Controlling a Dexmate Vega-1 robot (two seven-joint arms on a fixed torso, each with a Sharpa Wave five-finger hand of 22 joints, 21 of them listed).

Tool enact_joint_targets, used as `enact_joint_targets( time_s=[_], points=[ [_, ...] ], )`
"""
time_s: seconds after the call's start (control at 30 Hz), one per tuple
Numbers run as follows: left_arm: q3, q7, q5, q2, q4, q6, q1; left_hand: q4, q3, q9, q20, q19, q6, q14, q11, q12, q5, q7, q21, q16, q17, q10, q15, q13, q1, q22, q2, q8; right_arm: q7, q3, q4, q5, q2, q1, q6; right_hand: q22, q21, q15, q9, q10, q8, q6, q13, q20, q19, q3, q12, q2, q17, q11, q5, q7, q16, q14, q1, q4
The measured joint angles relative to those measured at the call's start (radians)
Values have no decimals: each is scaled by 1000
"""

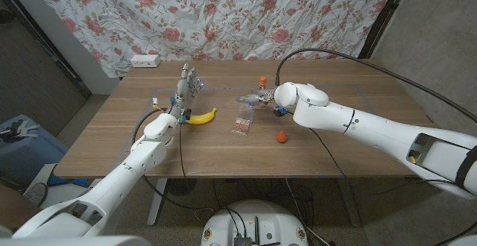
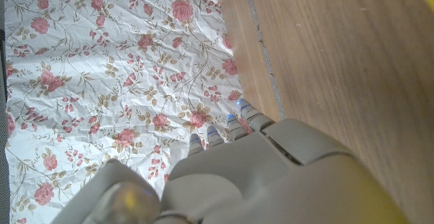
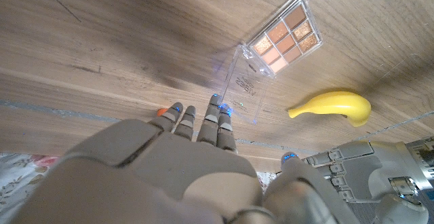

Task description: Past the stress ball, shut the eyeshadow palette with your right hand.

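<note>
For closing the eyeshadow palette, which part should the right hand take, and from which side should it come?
Take the clear lid of the eyeshadow palette by its free edge, the one away from the pans. It stands raised on its hinge, and the right hand already has fingertips there. Probably approach from behind the lid and tip it over the pans, toward the robot's side.

Wooden table (image 1: 223, 153), floral cloth backdrop (image 1: 223, 15), left hand (image 1: 186, 88) raised with fingers up beside yellow banana (image 1: 202, 117), open eyeshadow palette (image 1: 241, 126) mid-table, right hand (image 1: 262, 98) near its clear lid, small red-orange stress ball (image 1: 281, 136), white power strip (image 1: 144, 60) at far edge.
</note>
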State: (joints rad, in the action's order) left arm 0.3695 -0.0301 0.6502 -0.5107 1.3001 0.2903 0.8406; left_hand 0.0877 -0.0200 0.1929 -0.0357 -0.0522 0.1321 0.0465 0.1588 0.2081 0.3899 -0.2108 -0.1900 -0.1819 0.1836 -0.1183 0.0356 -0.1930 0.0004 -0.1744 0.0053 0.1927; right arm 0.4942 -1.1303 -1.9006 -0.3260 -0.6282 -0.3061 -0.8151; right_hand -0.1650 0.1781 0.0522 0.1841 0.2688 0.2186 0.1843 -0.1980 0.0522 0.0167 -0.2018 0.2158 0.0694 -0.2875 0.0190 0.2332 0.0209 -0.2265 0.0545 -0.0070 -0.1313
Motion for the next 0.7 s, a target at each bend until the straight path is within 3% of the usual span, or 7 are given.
enact_joint_targets(
  time_s=[0.7],
  points=[
    [0, 0, 0, 0, 0, 0, 0, 0, 0, 0, 0, 0, 0, 0, 0, 0, 0, 0, 0, 0, 0, 0, 0, 0, 0, 0, 0, 0, 7, -12, 19, 9, 10, 22, 4, 0, 3, -7, 5, 81, 23, 84, -14, 5, 5, 28, 28, -1, 9, -1, 22, 16, -14, -43, -1, -28]
  ],
)
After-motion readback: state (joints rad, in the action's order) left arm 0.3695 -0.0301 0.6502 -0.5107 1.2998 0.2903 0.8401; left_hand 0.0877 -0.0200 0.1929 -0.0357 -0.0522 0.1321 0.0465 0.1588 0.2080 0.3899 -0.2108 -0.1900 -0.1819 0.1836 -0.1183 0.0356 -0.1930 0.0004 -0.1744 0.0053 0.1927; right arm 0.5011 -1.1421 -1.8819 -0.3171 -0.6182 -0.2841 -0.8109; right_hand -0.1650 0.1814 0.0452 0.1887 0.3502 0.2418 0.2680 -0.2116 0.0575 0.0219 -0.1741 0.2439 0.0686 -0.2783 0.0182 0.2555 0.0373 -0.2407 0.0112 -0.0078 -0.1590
